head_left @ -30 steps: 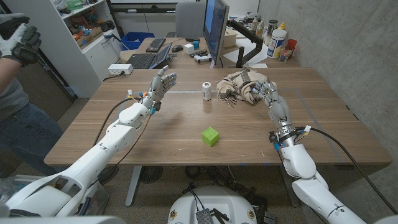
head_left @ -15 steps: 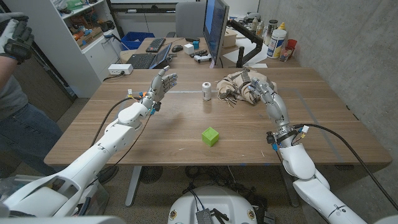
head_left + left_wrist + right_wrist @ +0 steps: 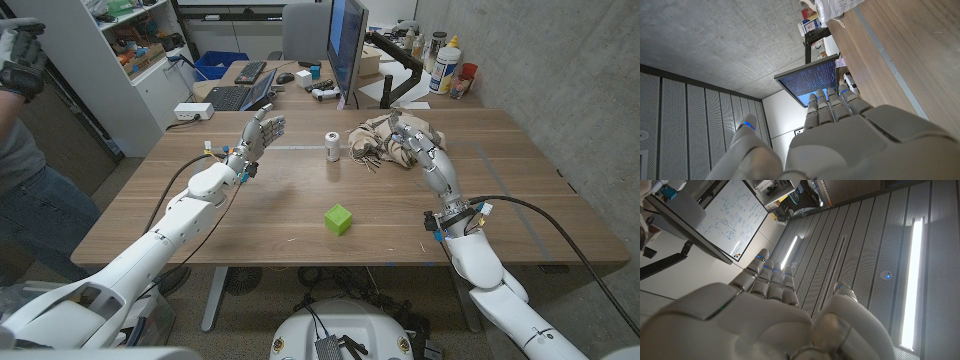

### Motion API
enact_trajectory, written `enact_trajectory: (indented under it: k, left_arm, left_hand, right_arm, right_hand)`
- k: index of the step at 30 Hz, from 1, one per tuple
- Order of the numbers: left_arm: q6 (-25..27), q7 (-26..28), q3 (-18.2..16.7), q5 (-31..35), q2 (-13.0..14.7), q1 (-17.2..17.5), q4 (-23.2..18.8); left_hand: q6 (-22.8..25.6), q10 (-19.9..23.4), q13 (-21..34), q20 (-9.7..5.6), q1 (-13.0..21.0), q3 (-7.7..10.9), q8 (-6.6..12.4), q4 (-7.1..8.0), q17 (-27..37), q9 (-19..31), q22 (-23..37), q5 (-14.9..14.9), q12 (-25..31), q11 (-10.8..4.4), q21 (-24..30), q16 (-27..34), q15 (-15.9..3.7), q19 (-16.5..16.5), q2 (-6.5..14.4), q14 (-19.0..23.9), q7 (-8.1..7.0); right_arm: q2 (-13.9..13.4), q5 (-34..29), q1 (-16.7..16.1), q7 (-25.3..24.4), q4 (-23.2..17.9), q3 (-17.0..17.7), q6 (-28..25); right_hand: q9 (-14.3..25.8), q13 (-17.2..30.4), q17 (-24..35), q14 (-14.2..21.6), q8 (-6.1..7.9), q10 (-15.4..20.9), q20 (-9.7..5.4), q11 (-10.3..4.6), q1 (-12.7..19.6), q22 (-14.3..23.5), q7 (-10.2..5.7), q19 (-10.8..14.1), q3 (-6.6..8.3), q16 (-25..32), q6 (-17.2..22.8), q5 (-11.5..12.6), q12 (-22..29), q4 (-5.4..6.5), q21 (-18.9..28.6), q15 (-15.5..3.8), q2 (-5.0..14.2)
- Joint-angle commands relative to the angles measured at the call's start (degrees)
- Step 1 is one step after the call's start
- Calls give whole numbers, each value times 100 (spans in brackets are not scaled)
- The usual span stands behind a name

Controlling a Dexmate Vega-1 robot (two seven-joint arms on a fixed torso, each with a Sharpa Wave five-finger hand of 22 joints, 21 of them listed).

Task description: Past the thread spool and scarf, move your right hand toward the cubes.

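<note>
One green cube sits on the wooden table near its middle. A small white thread spool stands upright farther back. To its right lies a crumpled beige scarf. My right hand is raised over the scarf's right end, fingers spread, holding nothing; in the right wrist view its fingers point up toward the ceiling. My left hand is held up over the table's left back part, fingers apart and empty, and its fingers show in the left wrist view.
A monitor, keyboard and bottles stand on a desk behind the table. A person in a dark glove is at the left edge. A concrete wall runs along the right.
My right hand has shifted slightly left and toward the scarf. The person's gloved hand at the left has risen. The left arm is unchanged.
</note>
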Motion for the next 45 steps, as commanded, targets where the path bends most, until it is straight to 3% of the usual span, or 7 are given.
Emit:
enact_trajectory:
  k: [1, 26, 34, 45]
  left_arm:
    - [-64, -7, -14, 11, -24, -33, 32]
    - [-45, 6, -45, 15, 44, 9, -55]
    - [-52, 9, -49, 12, 57, 43, -94]
    - [-67, -3, -77, -12, 93, 93, -155]
  left_hand:
    - [57, 10, 35, -157, 47, -34, 8, 14, 20, 25, 9, 35, 4, 29, 16, 25, 29, -16, 25, 24, -15]
    - [77, 14, 36, -170, 67, -68, 10, 5, 19, 26, 8, 63, 8, -2, 18, 27, 5, -12, 32, 28, -25]
    - [76, 14, 35, -171, 73, -81, 8, 1, 19, 26, 8, 74, 8, -21, 20, 26, 2, -9, 35, 26, -27]
    - [81, 17, 36, -167, 81, -97, 8, -2, 18, 26, 8, 87, 9, -30, 18, 27, -2, -13, 39, 28, -28]
  right_arm:
    - [114, -475, 101, -92, 170, 28, 352]
    - [245, -2083, 272, -500, 163, 252, 747]
    - [144, -2587, 315, -624, 46, 302, 734]
    - [-70, -3299, 320, -912, -309, 300, 525]
  right_hand:
    - [11, 27, 15, 40, 32, 83, -26, -17, 69, 8, -23, 22, 17, -4, 87, 64, 36, -53, -19, -70, -26]
    - [10, 26, 3, 219, 25, 289, -29, -138, 229, 5, -146, 55, 15, 10, 216, 150, 70, -173, -90, -196, -71]
    - [10, 26, -4, 242, 3, 324, -42, -216, 416, 3, -238, 82, 93, -8, 210, 201, 61, -270, -116, -233, 6]
    - [11, 25, -6, 244, 23, 354, -12, -200, 545, 4, -316, 46, 132, -27, 311, 231, 52, -347, -161, -238, 28]
